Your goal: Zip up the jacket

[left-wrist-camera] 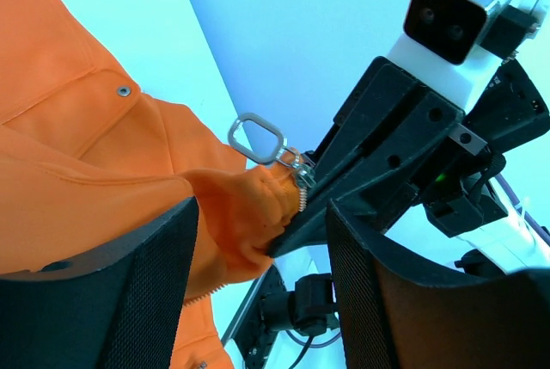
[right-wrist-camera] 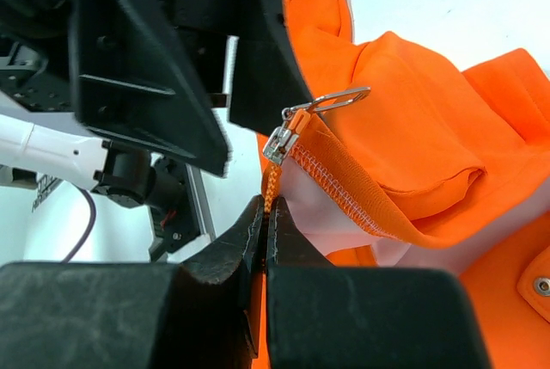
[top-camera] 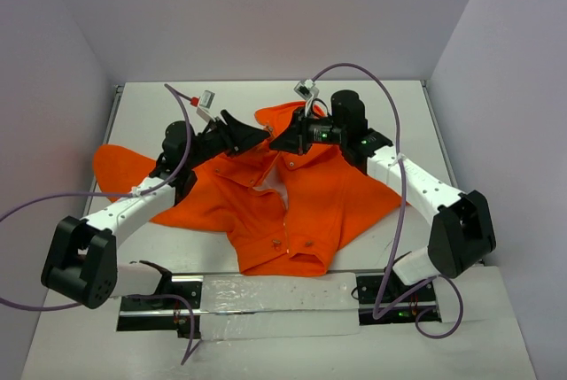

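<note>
A: Furniture?
B: One white table (top-camera: 399,105), matte top, evenly lit.
A: Enclosure?
B: Three plain pale lavender-grey panels: back wall (top-camera: 266,8), left wall (top-camera: 44,88), right wall (top-camera: 518,61), meeting the table's edges.

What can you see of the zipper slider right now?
The zipper slider is small, silvery metal, with a rounded rectangular wire pull hinged to it and sticking outward. It sits on the orange zipper tape at the jacket's front edge, pale lining beside it. The right gripper has its fingers shut on that tape just below it. The left gripper is open, its fingers not touching it.
</note>
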`<state>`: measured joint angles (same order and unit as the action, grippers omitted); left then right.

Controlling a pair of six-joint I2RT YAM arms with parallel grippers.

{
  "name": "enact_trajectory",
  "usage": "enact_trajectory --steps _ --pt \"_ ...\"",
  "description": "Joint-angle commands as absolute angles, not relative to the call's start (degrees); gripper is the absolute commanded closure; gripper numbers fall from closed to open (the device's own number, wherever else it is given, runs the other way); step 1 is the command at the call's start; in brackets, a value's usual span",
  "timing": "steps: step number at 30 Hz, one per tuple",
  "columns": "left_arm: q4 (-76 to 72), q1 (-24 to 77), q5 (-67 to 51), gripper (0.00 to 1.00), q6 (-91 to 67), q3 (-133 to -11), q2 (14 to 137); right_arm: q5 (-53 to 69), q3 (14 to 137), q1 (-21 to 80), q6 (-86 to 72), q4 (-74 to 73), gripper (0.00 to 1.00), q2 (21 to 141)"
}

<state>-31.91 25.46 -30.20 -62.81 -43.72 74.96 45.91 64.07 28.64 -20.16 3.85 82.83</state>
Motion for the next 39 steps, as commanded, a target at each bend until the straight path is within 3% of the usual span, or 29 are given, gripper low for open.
enact_trajectory --steps 1,6,17,19,23,27,29,32,35,39 --pt "-40.25 25.31 -32.67 0.32 -64.03 -43.84 75.98 46.28 66.51 28.89 -19.03 4.02 1.0 79.41" --pt "-44.47 25.31 -33.91 0.36 -65.72 -43.38 77.46 46.45 67.01 28.92 -18.98 3.51 1.0 79.85" --pt "-50.17 25.31 -35.32 0.75 -69.94 -43.25 79.16 46.22 67.14 28.92 -19.08 3.25 1.0 79.98" --pt "-49.51 25.31 -34.91 0.77 -69.62 -43.17 78.59 46.14 67.06 28.92 -19.24 3.33 1.0 79.98" --pt "-48.15 25.31 -34.14 0.98 -69.61 -42.98 77.76 45.98 66.75 28.92 -19.73 3.75 1.0 80.31" --pt "-47.3 25.31 -33.99 1.0 -68.85 -43.07 77.52 45.86 65.93 28.92 -19.95 3.65 0.99 79.94" --pt "-45.55 25.2 -34.69 1.0 -67.07 -43.72 77.43 45.52 65.33 28.98 -19.42 2.63 0.92 79.01" --pt "-39.86 24.97 -36.75 1.0 -62.13 -45.72 77.3 43.62 64.94 28.92 -17.18 -0.82 0.67 77.37" --pt "-33.09 24.88 -38.32 1.0 -54.07 -48.14 76.21 39.53 65.37 28.92 -13.71 -7.27 0.52 74.52" --pt "-26.64 24.93 -39.68 1.0 -45.8 -50.04 74.75 32.21 65.82 28.86 -10.69 -12.62 0.44 70.06"
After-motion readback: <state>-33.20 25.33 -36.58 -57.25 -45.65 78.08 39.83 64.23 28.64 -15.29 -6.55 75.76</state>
